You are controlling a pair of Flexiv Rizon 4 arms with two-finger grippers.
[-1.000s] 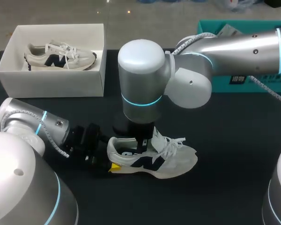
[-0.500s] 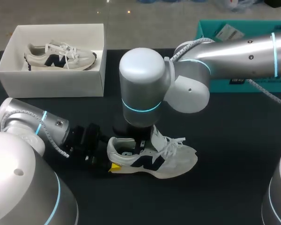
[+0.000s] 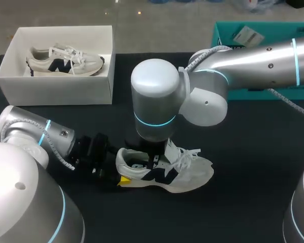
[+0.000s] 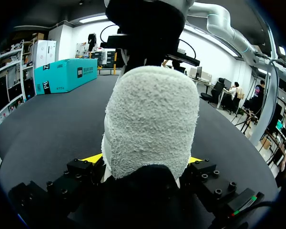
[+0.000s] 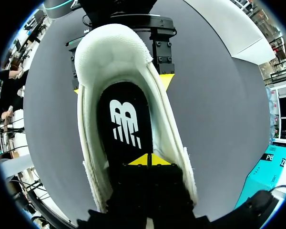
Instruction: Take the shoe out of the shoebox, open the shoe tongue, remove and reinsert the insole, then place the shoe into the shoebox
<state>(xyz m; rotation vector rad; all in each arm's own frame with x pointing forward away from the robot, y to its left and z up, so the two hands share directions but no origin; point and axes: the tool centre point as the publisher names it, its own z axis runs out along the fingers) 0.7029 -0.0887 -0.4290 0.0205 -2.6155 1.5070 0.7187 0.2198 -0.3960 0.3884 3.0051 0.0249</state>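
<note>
A white sneaker (image 3: 190,172) with dark side marks lies on the black table, toe to the right. My left gripper (image 3: 120,170) holds its heel (image 4: 150,124), with a yellow tip pressed on each side; the near fingertip (image 3: 124,180) shows. My right gripper (image 3: 154,161) reaches down from above into the shoe's mouth. In the right wrist view its yellow tips (image 5: 149,161) are shut together and rest on the black insole (image 5: 124,119), which lies flat inside the shoe. The tongue and laces (image 3: 185,154) stand pushed up toward the toe.
A white shoebox (image 3: 55,91) sits at the back left with a second matching sneaker (image 3: 66,59) in it. A teal box (image 3: 233,30) stands at the back right. Bare black table lies to the right of the shoe.
My right arm's wrist has shifted slightly to the right and lower over the shoe. The shoe and my left arm have stayed where they were.
</note>
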